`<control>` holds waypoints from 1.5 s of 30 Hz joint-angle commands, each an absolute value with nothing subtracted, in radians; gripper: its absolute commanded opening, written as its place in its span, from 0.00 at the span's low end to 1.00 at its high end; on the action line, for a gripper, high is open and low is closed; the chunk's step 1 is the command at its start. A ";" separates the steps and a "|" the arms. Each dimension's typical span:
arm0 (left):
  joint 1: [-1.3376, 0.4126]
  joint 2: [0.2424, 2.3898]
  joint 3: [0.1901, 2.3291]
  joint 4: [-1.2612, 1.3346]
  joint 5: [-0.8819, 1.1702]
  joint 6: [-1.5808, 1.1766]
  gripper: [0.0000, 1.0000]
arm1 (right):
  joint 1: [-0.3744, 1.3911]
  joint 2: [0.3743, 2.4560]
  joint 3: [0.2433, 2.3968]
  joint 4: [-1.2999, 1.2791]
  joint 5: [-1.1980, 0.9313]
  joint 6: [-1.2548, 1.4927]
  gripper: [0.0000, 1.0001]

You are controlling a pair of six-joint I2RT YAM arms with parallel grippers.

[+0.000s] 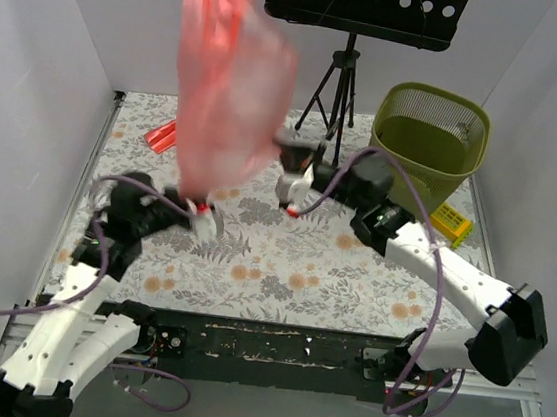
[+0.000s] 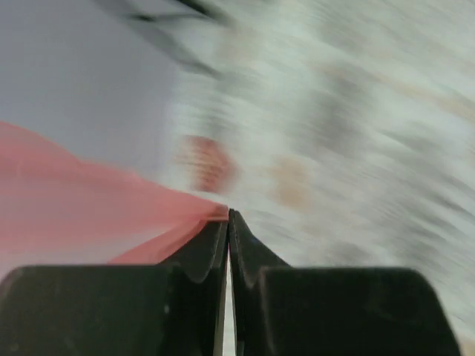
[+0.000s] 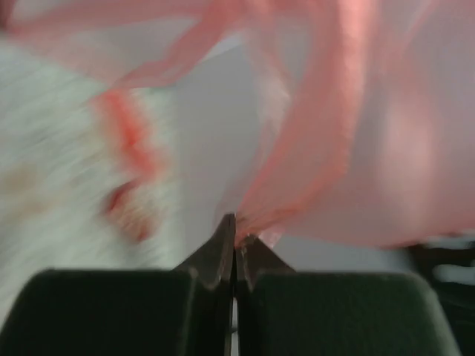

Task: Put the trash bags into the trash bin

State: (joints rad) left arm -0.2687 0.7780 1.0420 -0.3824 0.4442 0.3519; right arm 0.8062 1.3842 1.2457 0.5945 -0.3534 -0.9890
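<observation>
One red trash bag (image 1: 230,82) billows up above and between the left pincer (image 1: 201,210) and the right pincer (image 1: 289,208). Each is clamped tight on the bag's lower edge, over the counter (image 1: 282,269). The trash bin (image 1: 430,135) stands apart at the far right.

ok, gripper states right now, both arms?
Left gripper: closed, pinching the red bag.
Right gripper: closed, pinching the red bag too.
</observation>
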 commanded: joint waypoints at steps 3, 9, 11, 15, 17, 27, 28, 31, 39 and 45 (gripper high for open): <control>-0.322 0.373 0.543 -0.857 0.725 0.938 0.00 | 0.778 0.940 0.539 -0.188 -0.566 -1.347 0.01; -0.321 0.379 0.597 -0.848 0.836 0.785 0.00 | 0.785 0.796 0.569 -0.113 -0.460 -1.109 0.01; -0.321 0.419 0.632 -0.914 0.802 0.788 0.00 | 0.785 0.821 0.633 -0.124 -0.417 -1.014 0.01; -0.318 0.465 0.689 -0.829 0.697 0.513 0.00 | 0.785 0.877 0.725 -0.029 -0.309 -0.777 0.01; -0.319 0.504 0.733 -0.744 0.602 0.287 0.00 | 0.785 0.946 0.803 -0.009 -0.228 -0.659 0.01; -0.302 0.880 0.865 -0.620 -0.193 -0.440 0.00 | 0.755 1.429 1.244 0.149 0.038 -0.393 0.01; -0.301 0.912 0.883 -0.608 -0.231 -0.455 0.00 | 0.755 1.495 1.322 0.162 0.038 -0.419 0.01; -0.278 1.008 0.983 -0.514 -0.320 -0.439 0.00 | 0.755 1.740 1.580 0.204 0.063 -0.497 0.01; -0.179 1.346 1.833 -0.338 -0.385 -0.359 0.00 | 0.724 2.222 2.540 0.680 -0.088 -0.816 0.01; -0.186 1.357 2.087 -0.090 -0.030 -0.327 0.00 | 0.825 1.990 2.355 0.972 -0.314 -1.035 0.01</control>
